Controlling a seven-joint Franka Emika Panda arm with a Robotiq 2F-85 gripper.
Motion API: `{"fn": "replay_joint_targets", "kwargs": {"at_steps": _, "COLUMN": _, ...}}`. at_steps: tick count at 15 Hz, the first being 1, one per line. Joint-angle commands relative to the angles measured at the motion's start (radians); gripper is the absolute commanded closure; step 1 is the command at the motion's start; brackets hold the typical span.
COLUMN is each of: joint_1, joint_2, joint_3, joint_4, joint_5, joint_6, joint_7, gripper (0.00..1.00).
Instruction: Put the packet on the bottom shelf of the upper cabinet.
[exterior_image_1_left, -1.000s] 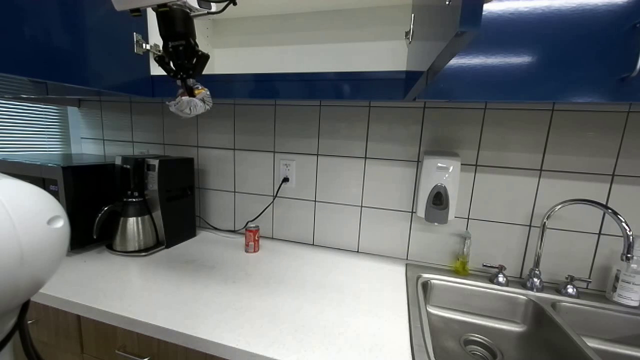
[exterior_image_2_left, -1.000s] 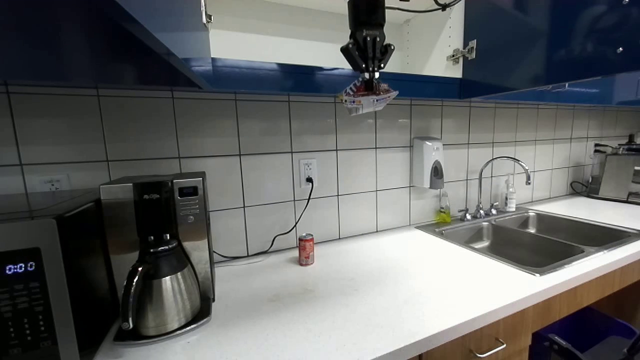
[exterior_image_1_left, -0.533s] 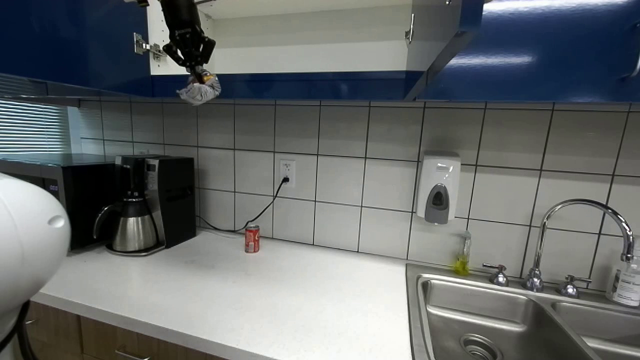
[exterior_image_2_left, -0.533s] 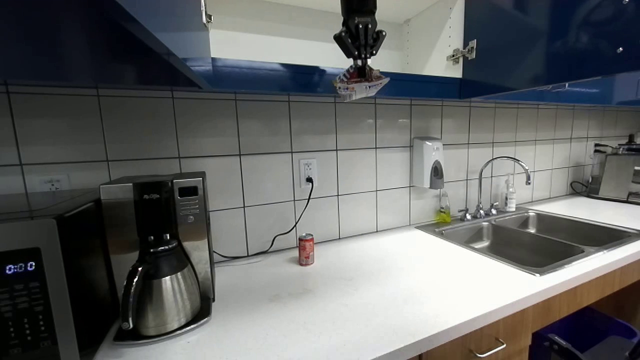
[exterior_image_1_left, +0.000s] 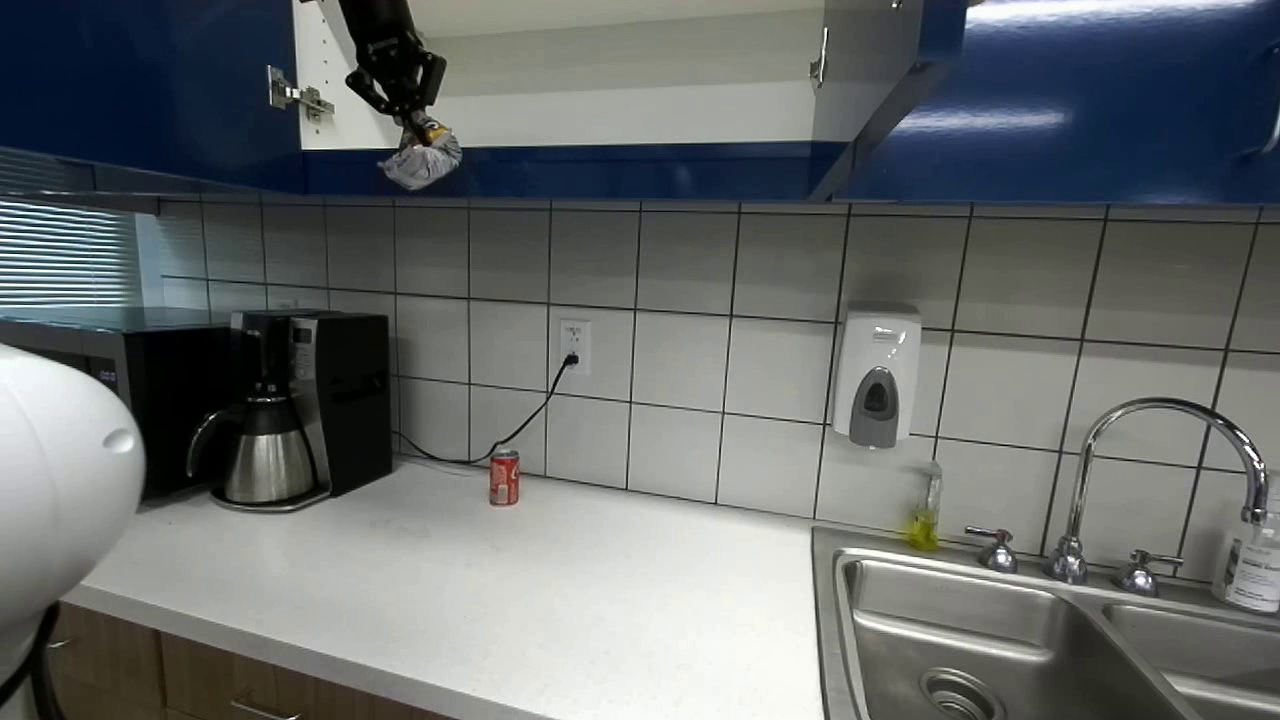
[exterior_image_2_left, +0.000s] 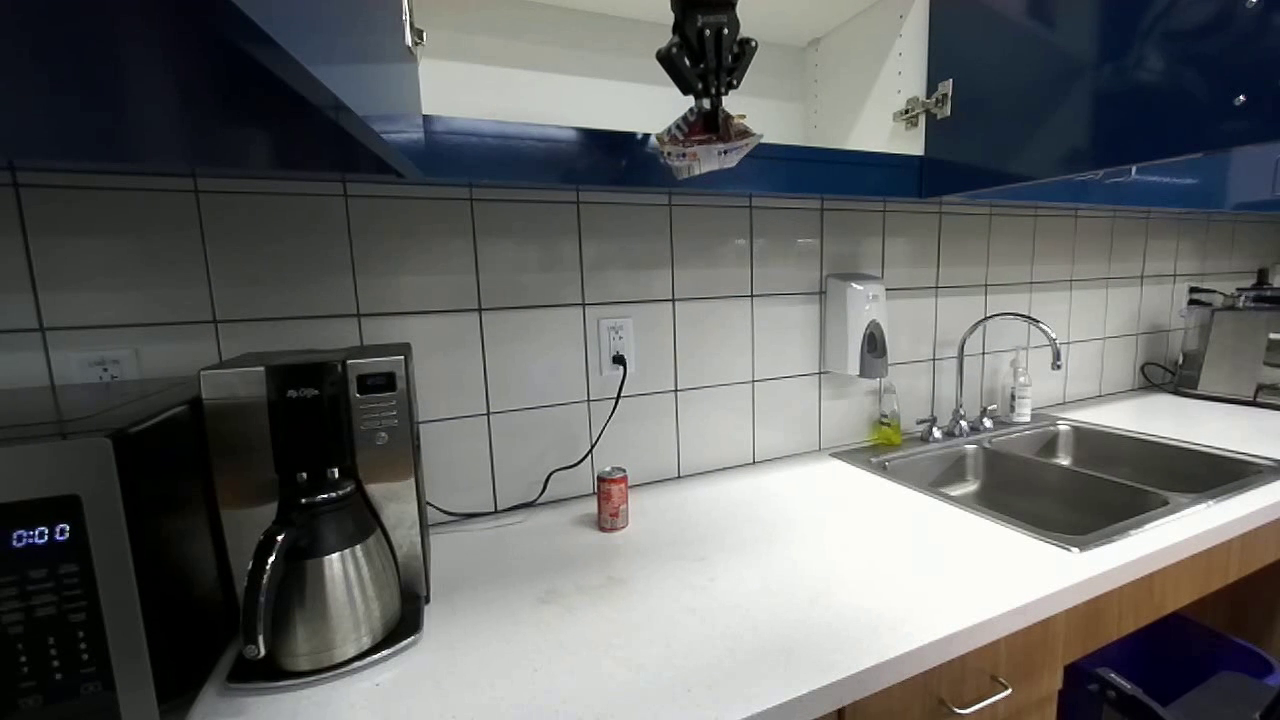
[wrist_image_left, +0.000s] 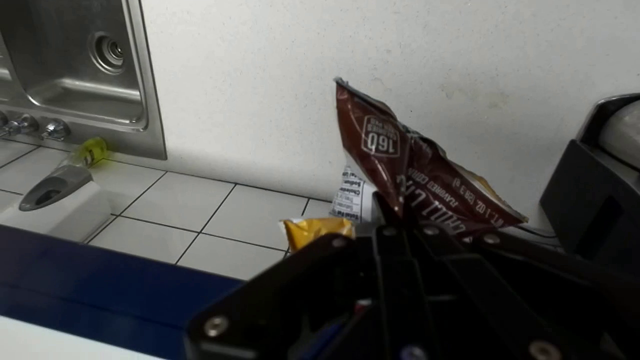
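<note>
The packet (wrist_image_left: 375, 135) is dark red-brown, with white and yellow parts. My gripper (wrist_image_left: 395, 215) is shut on its pinched middle, and the packet spreads out on both sides of the fingers. In both exterior views the packet (exterior_image_1_left: 424, 167) (exterior_image_2_left: 706, 156) hangs below the gripper (exterior_image_1_left: 414, 122) (exterior_image_2_left: 709, 114), overlapping the blue front edge of the upper cabinet (exterior_image_1_left: 620, 175) (exterior_image_2_left: 560, 150). The cabinet stands open with a white interior. The bottom shelf (wrist_image_left: 35, 345) shows as a white strip behind the blue edge in the wrist view; its top is hidden in the exterior views.
An open cabinet door (exterior_image_1_left: 880, 90) hangs on one side, and a hinge (exterior_image_1_left: 300, 95) sticks out on the opposite side. Below are a red can (exterior_image_1_left: 504, 477), a coffee maker (exterior_image_2_left: 320, 500), a soap dispenser (exterior_image_1_left: 878, 375) and a sink (exterior_image_1_left: 950, 600).
My gripper has risen with the packet, which now overlaps the cabinet's blue edge higher up. It has also shifted sideways, rightward in one picture and leftward in the other. The packet stays held.
</note>
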Motion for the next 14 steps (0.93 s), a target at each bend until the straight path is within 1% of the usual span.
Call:
{"fn": "replay_joint_targets", "kwargs": {"at_steps": 1, "joint_1": 0.019, "joint_2": 0.055, "joint_3": 0.016, "joint_4": 0.118, "joint_5": -0.046, "joint_6": -0.066, "joint_7": -0.012, "gripper": 1.00}}
{"fn": "replay_joint_targets", "kwargs": {"at_steps": 5, "joint_1": 0.045, "joint_2": 0.074, "joint_3": 0.029, "joint_4": 0.178, "joint_5": -0.091, "joint_6": -0.083, "joint_7": -0.011, "gripper": 1.00}}
{"fn": "replay_joint_targets", "kwargs": {"at_steps": 7, "joint_1": 0.051, "joint_2": 0.072, "joint_3": 0.032, "joint_4": 0.186, "joint_5": -0.118, "joint_6": -0.069, "joint_7": -0.021, "gripper": 1.00}}
{"fn": "replay_joint_targets", "kwargs": {"at_steps": 14, "joint_1": 0.049, "joint_2": 0.071, "joint_3": 0.018, "joint_4": 0.186, "joint_5": -0.220, "joint_6": 0.034, "joint_7": -0.072, "gripper": 1.00}}
